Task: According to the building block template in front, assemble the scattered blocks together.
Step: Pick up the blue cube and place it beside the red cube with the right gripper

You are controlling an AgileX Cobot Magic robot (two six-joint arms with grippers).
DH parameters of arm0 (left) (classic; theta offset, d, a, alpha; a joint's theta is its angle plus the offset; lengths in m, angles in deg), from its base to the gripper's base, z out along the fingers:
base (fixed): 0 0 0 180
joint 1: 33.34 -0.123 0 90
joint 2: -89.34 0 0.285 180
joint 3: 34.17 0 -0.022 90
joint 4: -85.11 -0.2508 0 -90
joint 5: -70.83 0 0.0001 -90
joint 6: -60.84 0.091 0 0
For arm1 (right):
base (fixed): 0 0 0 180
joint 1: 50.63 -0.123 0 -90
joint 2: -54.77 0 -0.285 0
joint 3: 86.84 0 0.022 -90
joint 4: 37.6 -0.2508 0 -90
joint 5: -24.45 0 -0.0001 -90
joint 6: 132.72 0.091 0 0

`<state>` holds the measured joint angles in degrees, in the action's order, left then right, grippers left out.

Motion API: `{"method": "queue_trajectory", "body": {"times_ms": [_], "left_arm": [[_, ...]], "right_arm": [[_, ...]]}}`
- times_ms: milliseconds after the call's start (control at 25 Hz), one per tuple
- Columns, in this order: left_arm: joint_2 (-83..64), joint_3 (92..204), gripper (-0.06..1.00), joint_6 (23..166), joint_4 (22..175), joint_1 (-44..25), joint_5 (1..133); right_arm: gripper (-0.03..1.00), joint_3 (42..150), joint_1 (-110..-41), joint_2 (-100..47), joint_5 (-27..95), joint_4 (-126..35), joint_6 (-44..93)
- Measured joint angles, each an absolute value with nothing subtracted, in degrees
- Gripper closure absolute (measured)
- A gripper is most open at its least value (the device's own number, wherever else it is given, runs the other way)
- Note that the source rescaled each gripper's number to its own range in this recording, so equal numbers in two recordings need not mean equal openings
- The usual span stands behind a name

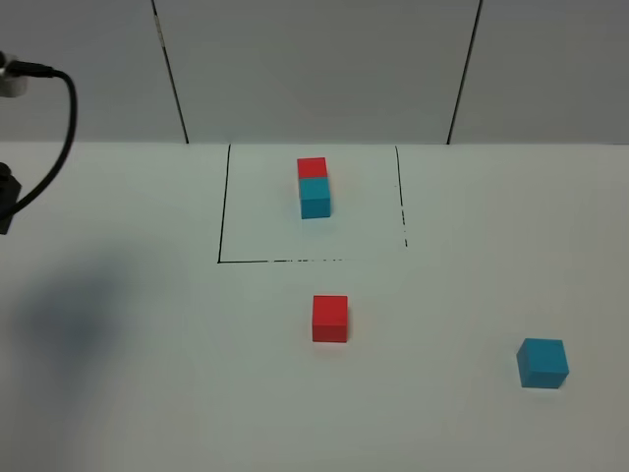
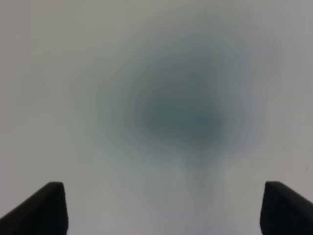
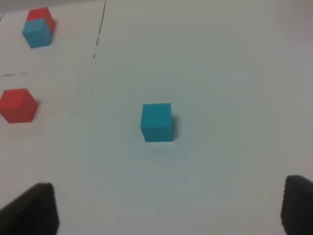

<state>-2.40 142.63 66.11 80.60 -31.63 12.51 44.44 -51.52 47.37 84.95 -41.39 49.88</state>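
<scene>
At the far middle of the counter (image 1: pixel 118 413), inside the black outline (image 1: pixel 224 206), you have the building block template (image 1: pixel 314 187): a red cube butted against a cyan one, red at the far end, set there as the pattern to copy. Just outside the outline's near line the loose red cube (image 1: pixel 330 319) sits alone. The loose cyan cube (image 1: pixel 543 363) lies well apart from it on the right arm's side, so the pair is not yet joined. Your right gripper (image 3: pixel 170 196) hangs above the counter with its jaws spread wide and nothing between them. Its camera is tilted down so the cyan cube lies ahead of the fingertips, which looks like a sensible pose for coming down on that cube. Your left gripper (image 2: pixel 166 200) is likewise wide apart and empty, facing only bare, blurred counter with a soft shadow. The dark patch at the left of the high view suggests that arm is held over clear surface, away from both cubes.
</scene>
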Motion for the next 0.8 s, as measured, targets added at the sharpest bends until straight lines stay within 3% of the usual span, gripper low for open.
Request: {"method": "queue_trajectory", "body": {"times_ms": [480, 800], "left_arm": [[-41.8, 116.6, 0.26, 60.8, 80.5, -31.7, 14.2], [-63.1, 105.1, 0.26, 58.5, 80.5, -31.7, 11.0]], "right_arm": [[0.15, 44.4, -51.5, 47.4, 84.9, -41.4, 49.9], [0.15, 44.4, -51.5, 47.4, 84.9, -41.4, 49.9]]}}
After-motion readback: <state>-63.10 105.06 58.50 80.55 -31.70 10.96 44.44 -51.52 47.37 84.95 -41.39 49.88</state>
